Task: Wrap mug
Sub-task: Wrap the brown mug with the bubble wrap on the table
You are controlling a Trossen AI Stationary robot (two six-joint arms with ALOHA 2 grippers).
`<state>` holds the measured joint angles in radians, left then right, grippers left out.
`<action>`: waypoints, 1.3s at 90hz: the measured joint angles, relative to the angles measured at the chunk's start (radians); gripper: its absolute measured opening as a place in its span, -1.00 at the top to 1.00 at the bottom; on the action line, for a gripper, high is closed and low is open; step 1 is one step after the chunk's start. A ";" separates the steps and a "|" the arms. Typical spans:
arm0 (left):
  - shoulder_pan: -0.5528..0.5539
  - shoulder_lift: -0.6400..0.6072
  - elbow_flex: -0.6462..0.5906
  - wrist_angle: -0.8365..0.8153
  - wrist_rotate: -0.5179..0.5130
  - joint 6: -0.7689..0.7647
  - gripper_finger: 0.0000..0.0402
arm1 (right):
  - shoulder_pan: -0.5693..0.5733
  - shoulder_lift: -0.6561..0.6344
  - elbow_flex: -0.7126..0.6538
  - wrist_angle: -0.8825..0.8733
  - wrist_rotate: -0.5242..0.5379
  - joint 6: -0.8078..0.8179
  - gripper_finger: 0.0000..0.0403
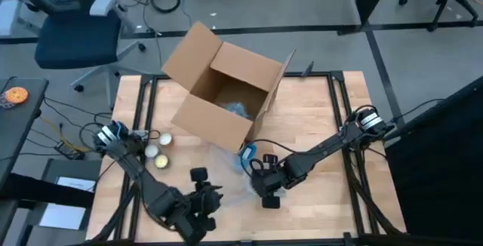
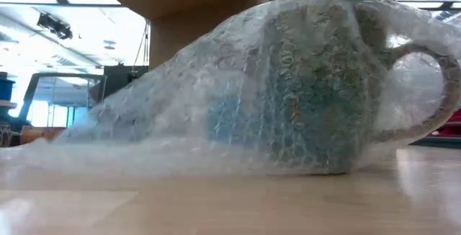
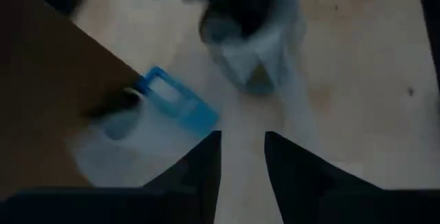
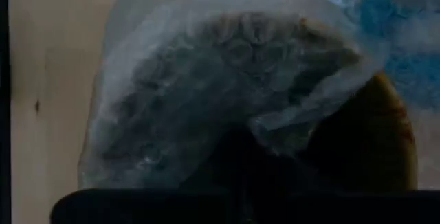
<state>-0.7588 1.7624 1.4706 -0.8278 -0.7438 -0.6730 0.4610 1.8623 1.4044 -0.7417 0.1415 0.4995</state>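
The mug (image 2: 310, 91) stands upright on the table near its front edge. Its handle (image 2: 425, 83) shows through the clear bubble wrap (image 2: 180, 112) draped over it, and the loose end of the wrap lies on the table. My right gripper (image 1: 268, 192) is directly over the mug's top, and the wrap (image 4: 227, 86) fills its wrist view. My left gripper (image 3: 242, 165) hovers open to the mug's left, pointing at the mug (image 3: 247, 59) with nothing between its fingers.
An open cardboard box (image 1: 223, 87) stands at the table's middle back, with bubble wrap inside it. A blue tape dispenser (image 1: 247, 155) lies between the box and the mug. Three tape rolls (image 1: 156, 148) sit at the left, beside my left arm.
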 joint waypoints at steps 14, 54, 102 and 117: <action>0.058 -0.063 -0.301 0.572 0.156 0.144 0.76 | 0.001 -0.002 0.040 -0.047 -0.024 0.006 1.00; 0.228 -0.055 -0.552 1.172 0.287 0.399 0.90 | -0.006 -0.008 0.295 -0.181 0.037 -0.003 1.00; 0.159 -0.217 -0.553 0.927 0.150 0.562 0.90 | -0.080 0.234 0.285 -0.201 -0.150 0.024 1.00; 0.122 -0.310 -0.571 0.775 0.056 0.511 0.90 | -0.094 0.223 0.285 -0.235 -0.222 0.042 1.00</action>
<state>-0.6367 1.4522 0.9000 -0.0530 -0.6873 -0.1617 0.3671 2.0854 1.6892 -0.9770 -0.0800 0.5419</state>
